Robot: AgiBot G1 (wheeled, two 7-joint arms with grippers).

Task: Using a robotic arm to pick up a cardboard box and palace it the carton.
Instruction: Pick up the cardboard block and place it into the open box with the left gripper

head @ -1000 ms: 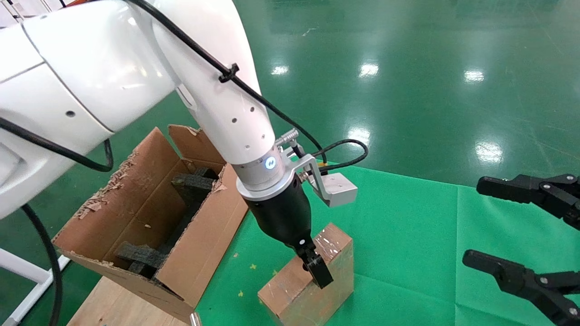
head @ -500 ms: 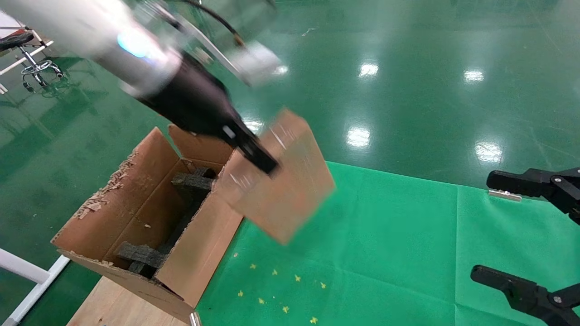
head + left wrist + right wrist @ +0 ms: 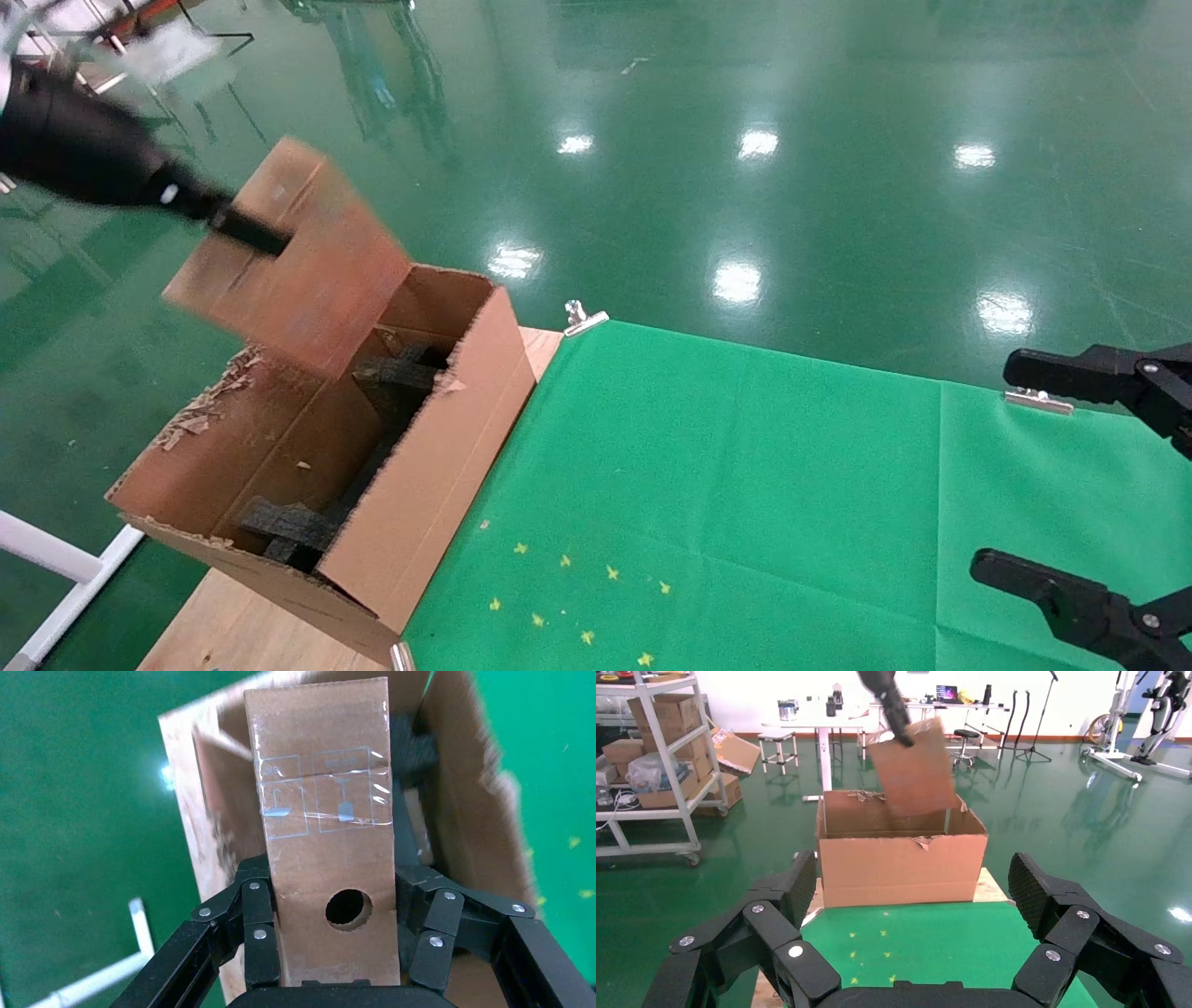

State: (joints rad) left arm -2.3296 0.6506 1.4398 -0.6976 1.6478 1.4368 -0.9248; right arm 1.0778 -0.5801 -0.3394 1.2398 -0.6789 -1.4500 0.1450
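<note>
My left gripper (image 3: 251, 233) is shut on the cardboard box (image 3: 293, 256), a slim brown box, and holds it tilted in the air above the far end of the carton (image 3: 438, 485). In the left wrist view the fingers (image 3: 256, 934) clamp the box (image 3: 323, 804) on both sides of its round hole, with the open carton (image 3: 485, 846) below. The carton is large, with ragged flaps and black foam pieces (image 3: 396, 377) inside. In the right wrist view the box (image 3: 912, 773) hangs over the carton (image 3: 902, 864). My right gripper (image 3: 1071, 475) is open and empty at the right.
The carton stands at the left end of a wooden table (image 3: 233, 620) covered by a green cloth (image 3: 745, 485) held by metal clips (image 3: 582, 319). Small yellow stars (image 3: 568, 596) mark the cloth. A shiny green floor lies beyond.
My left gripper has lifted the cardboard box off the green cloth and swung it up and left, from beside the carton to above it. The right gripper has hardly moved.
</note>
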